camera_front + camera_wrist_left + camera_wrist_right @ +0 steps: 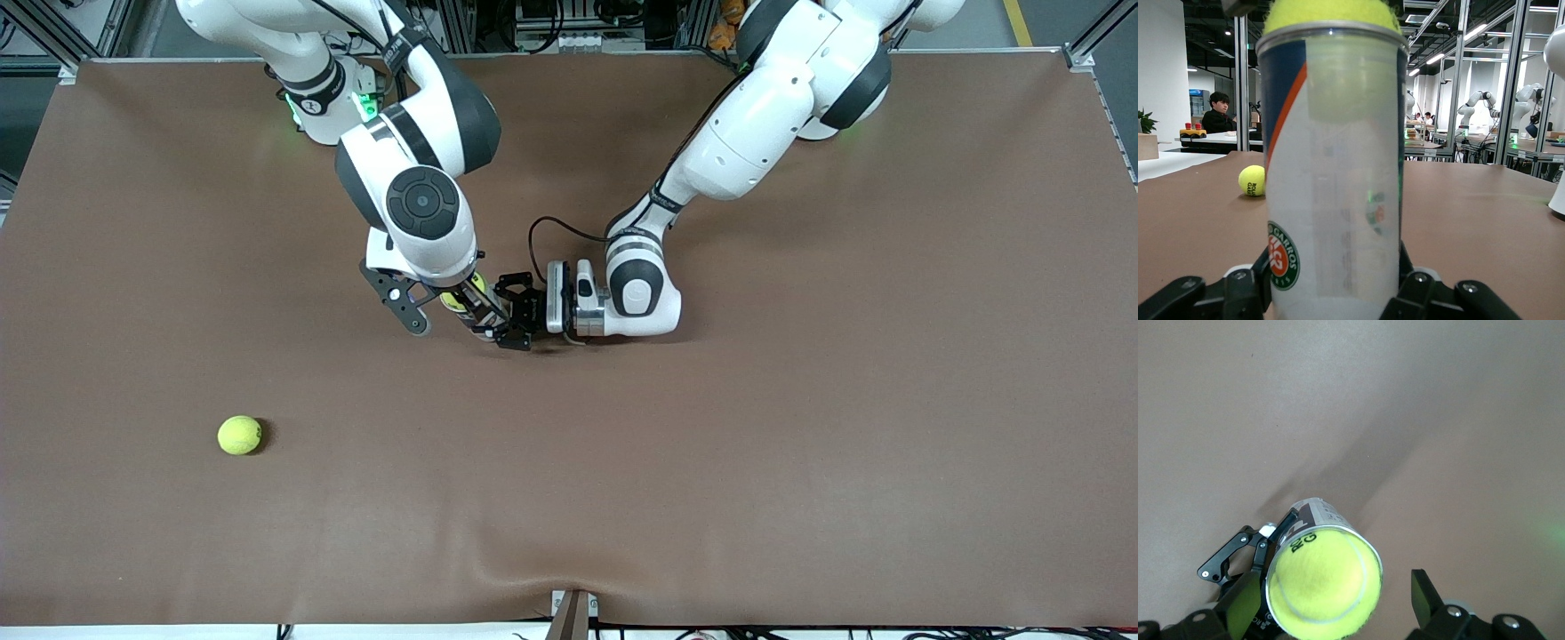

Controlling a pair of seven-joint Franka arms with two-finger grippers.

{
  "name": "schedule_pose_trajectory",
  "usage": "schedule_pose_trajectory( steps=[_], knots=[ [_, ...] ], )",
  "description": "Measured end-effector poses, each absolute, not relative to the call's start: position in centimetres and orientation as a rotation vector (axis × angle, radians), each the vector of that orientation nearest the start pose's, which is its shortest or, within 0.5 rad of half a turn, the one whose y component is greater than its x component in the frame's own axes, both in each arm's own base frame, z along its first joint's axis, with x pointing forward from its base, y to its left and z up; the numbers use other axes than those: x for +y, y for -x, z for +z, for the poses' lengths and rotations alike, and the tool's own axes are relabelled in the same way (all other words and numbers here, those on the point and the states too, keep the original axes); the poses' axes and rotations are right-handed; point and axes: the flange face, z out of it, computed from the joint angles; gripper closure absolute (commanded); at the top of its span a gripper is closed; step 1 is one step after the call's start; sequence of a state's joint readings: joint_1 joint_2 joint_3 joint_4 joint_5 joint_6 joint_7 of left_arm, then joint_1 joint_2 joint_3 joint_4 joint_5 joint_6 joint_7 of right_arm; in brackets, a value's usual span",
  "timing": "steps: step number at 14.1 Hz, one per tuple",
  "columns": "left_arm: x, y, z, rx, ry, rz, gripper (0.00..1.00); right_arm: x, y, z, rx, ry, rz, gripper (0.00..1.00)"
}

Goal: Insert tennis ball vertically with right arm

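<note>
- Two white arms met near the middle of the brown desk in the front view. The left claw lay low by the desk, clamped around an upright tennis-ball can, most of which was hidden under the right arm's wrist. The right claw hung directly over that can, with a patch of yellow-green tennis ball showing beneath it. A second tennis ball lay alone on the desk, well apart, toward the right arm's end and closer to the desk's camera-side edge.
- Left wrist view: the can stood upright and filled the centre, clear-walled with a blue and orange label and a round green logo. Black fingers of the left claw pressed against both sides of its base. The ball sat in its mouth, the upper part above the rim. The loose ball rested on the desk past the can.
- Right wrist view: looking straight down, the ball filled the can's open mouth. The right claw stood wide, its fingers clear of the ball on either side, holding nothing.
</note>
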State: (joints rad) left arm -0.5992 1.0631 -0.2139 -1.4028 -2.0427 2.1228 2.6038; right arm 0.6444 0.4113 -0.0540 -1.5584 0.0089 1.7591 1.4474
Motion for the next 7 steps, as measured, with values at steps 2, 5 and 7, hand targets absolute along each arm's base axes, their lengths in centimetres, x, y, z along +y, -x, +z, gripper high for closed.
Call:
schedule_pose_trajectory(
  steps=[2, 5, 7],
  knots=[
    [-53.2, -49.4, 9.6, -1.196, -1.230, 1.150, 0.31, 36.7, -53.8, 39.4, 1.380, 3.023, 0.163, 0.00],
    [-53.2, -49.4, 9.6, -1.196, -1.230, 1.150, 0.30, 36.5, -54.0, 39.4, 1.383, 3.024, 0.154, 0.00],
    [-53.2, -49.4, 9.6, -1.196, -1.229, 1.150, 0.26, 35.2, -54.9, 39.8, 1.348, 3.041, 0.153, 0.00]
  ],
)
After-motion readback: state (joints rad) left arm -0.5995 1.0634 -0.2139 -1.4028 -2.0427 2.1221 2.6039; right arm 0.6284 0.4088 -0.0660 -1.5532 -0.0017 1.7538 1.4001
